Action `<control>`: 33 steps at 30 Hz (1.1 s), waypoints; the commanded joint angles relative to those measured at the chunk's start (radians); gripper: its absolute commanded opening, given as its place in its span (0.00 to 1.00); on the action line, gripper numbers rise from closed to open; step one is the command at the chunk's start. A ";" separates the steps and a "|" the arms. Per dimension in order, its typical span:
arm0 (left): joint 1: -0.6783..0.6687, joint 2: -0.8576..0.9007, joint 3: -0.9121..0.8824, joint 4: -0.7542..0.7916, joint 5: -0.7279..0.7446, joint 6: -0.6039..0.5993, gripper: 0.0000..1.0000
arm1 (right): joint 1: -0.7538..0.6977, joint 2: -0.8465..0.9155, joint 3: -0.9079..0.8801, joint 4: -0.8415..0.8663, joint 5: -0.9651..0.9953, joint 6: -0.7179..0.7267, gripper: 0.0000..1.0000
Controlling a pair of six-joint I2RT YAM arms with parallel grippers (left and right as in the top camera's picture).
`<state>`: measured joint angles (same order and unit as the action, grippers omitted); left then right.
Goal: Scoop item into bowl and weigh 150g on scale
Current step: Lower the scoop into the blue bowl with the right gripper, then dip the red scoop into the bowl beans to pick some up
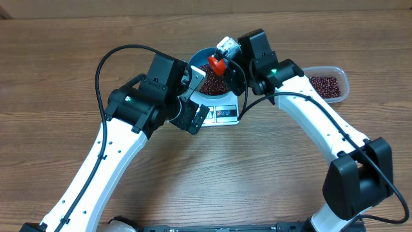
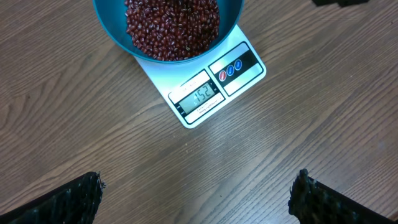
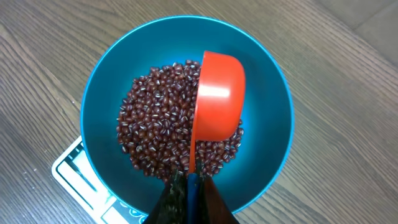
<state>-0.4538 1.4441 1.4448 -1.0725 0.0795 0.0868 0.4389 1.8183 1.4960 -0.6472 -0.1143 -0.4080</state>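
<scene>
The blue bowl stands on the white scale and holds a heap of dark red-brown beans. The scale's display is lit. My right gripper is shut on the handle of an orange-red scoop, which hangs turned on its side over the beans. My left gripper stands open above bare table, in front of the scale.
A clear plastic tub with more beans sits at the right, behind the right arm. Wooden tabletop surrounds the scale. A cardboard wall runs along the far edge.
</scene>
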 commanded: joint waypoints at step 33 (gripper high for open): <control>0.001 0.007 -0.007 0.003 0.015 0.022 1.00 | 0.029 0.074 0.002 -0.051 0.019 0.031 0.04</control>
<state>-0.4534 1.4441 1.4448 -1.0725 0.0795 0.0868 0.4538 1.8851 1.4960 -0.6895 -0.0895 -0.4107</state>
